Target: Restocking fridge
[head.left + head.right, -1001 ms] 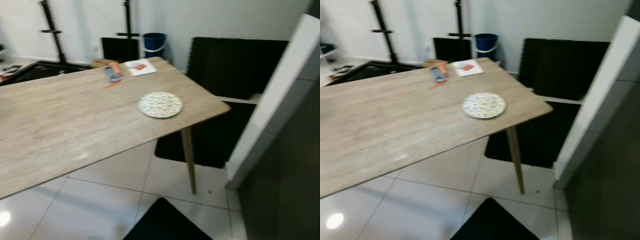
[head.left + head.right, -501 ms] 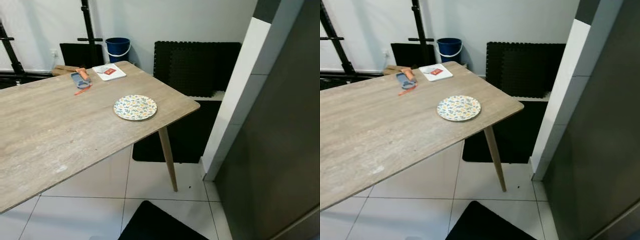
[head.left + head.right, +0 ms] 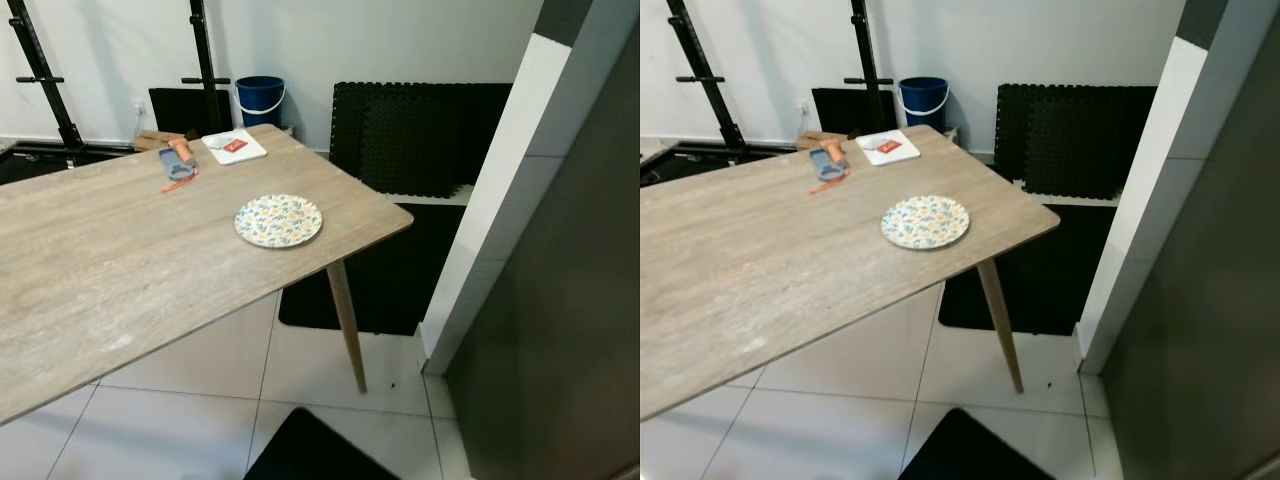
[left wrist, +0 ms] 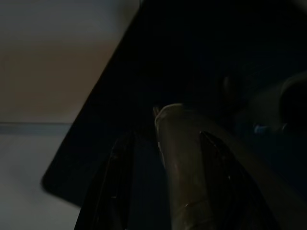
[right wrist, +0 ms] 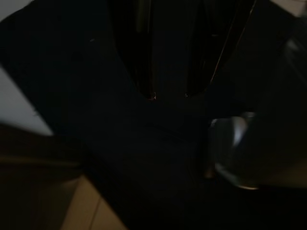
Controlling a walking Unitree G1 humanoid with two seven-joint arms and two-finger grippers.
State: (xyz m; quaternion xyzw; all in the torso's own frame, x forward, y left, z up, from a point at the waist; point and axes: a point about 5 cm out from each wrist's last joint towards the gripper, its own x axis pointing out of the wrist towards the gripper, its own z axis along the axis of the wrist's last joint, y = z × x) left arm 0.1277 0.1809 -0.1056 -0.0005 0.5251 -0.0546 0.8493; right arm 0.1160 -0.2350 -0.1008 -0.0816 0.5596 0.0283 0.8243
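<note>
A tall dark grey panel (image 3: 575, 330), maybe the fridge's side, fills the right edge of the eye views next to a white pillar (image 3: 500, 215). The wooden table (image 3: 110, 260) runs across the left, with a patterned plate (image 3: 279, 220) near its far right corner. In the very dark left wrist view my left gripper (image 4: 165, 136) hangs low over a black mat, with a pale rounded shape (image 4: 180, 167) by it. My right gripper (image 5: 169, 96) hangs over dark floor, open with nothing between its fingers.
At the table's far end lie a grey and orange tool (image 3: 178, 165) and a white booklet (image 3: 235, 146). A blue bucket (image 3: 259, 100) and black foam mats (image 3: 420, 135) stand against the back wall. Another black mat (image 3: 320, 455) lies on the white tiles near me.
The camera has swung and the blur has cleared, so the whole scene has shifted in the picture. Nothing on the table has moved.
</note>
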